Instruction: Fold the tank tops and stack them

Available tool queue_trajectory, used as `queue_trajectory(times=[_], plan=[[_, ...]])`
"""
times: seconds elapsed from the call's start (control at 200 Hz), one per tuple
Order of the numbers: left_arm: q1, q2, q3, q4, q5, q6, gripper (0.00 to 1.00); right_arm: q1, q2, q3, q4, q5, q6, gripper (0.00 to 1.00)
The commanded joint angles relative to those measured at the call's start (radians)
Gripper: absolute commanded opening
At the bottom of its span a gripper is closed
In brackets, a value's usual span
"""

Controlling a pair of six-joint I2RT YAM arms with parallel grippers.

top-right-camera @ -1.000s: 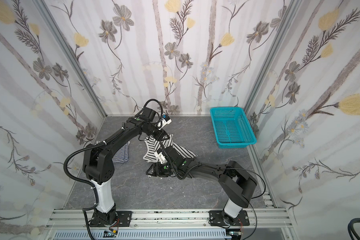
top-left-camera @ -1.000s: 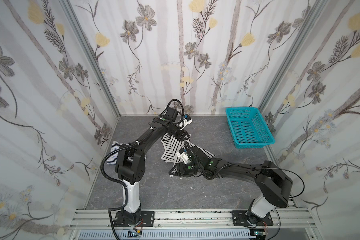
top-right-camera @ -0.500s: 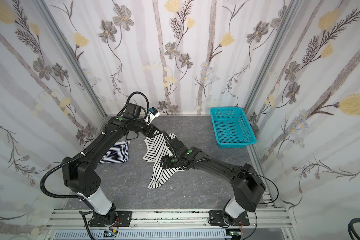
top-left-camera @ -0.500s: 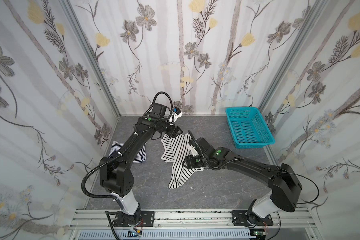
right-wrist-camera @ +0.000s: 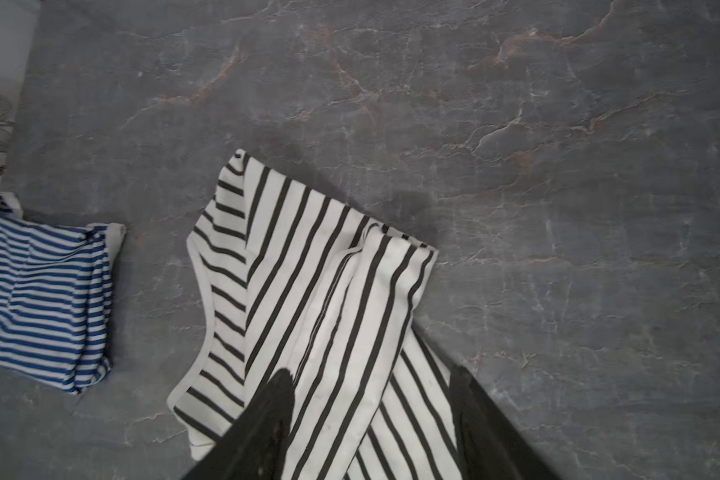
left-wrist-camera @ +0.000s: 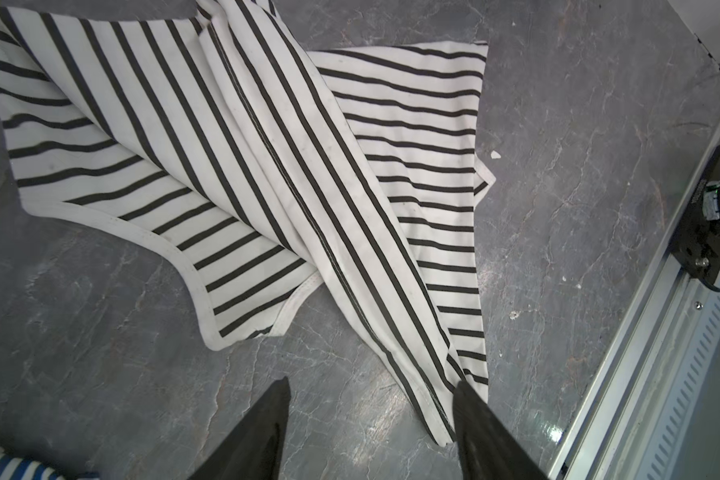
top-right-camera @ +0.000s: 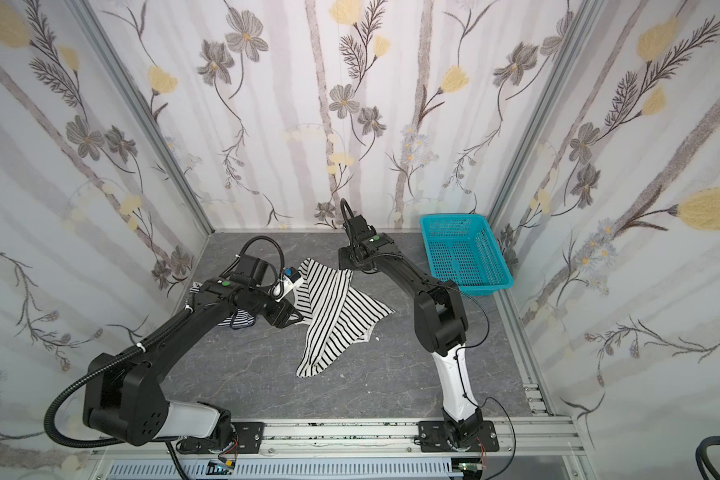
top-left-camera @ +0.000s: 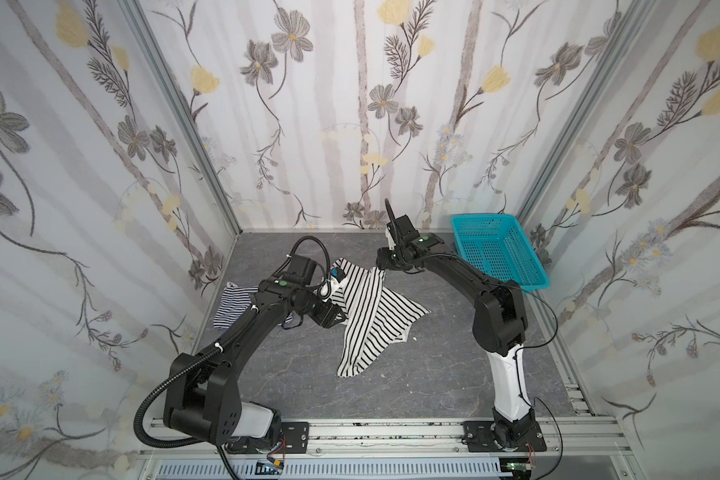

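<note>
Two tank tops lay on the grey table [top-left-camera: 412, 386]. On the left gripper [left-wrist-camera: 371, 382] the fingers stood spread wide with only bare table between them. The black-and-white tank top [left-wrist-camera: 267, 166] sprawled crumpled just beyond the tips, one hem corner right beside one tip. The right gripper [right-wrist-camera: 373, 370] was parted as wide, gripping nothing, with that same top running beneath and between its fingers. The navy-striped tank top [right-wrist-camera: 38, 299] lay folded, well apart from them.
</note>
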Motion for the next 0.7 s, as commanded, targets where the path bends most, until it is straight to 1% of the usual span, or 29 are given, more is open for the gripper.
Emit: queue_trajectory(times=[0.0,0.095,0.235,0.295,0.395,0.485,0.595,0.695], plan=[[0.000,-0.019,-0.061,-0.008,0.026,0.073,0.66,-0.014,0.089,0.134,-0.111,0.003,-0.035,0.59],[-0.012,-0.001,-0.114,-0.011,0.052,0.099,0.66,-0.015,0.109,0.150,-0.111,-0.014,-0.029,0.58],[-0.048,0.081,-0.166,-0.014,0.034,0.145,0.64,-0.011,0.091,0.133,-0.113,-0.016,-0.024,0.58],[-0.063,0.101,-0.186,-0.017,0.038,0.168,0.64,-0.008,0.074,0.117,-0.111,-0.006,-0.026,0.58],[-0.099,0.121,-0.217,-0.019,0.013,0.193,0.65,-0.007,0.042,0.077,-0.096,0.001,-0.025,0.58],[-0.120,0.143,-0.226,-0.019,-0.003,0.193,0.65,-0.009,0.020,0.051,-0.082,0.000,-0.024,0.58],[-0.142,0.181,-0.224,-0.017,0.006,0.191,0.64,-0.007,0.007,0.032,-0.066,-0.007,-0.021,0.58],[-0.170,0.218,-0.215,-0.012,-0.004,0.169,0.63,-0.009,0.001,0.020,-0.054,-0.011,-0.015,0.58]])
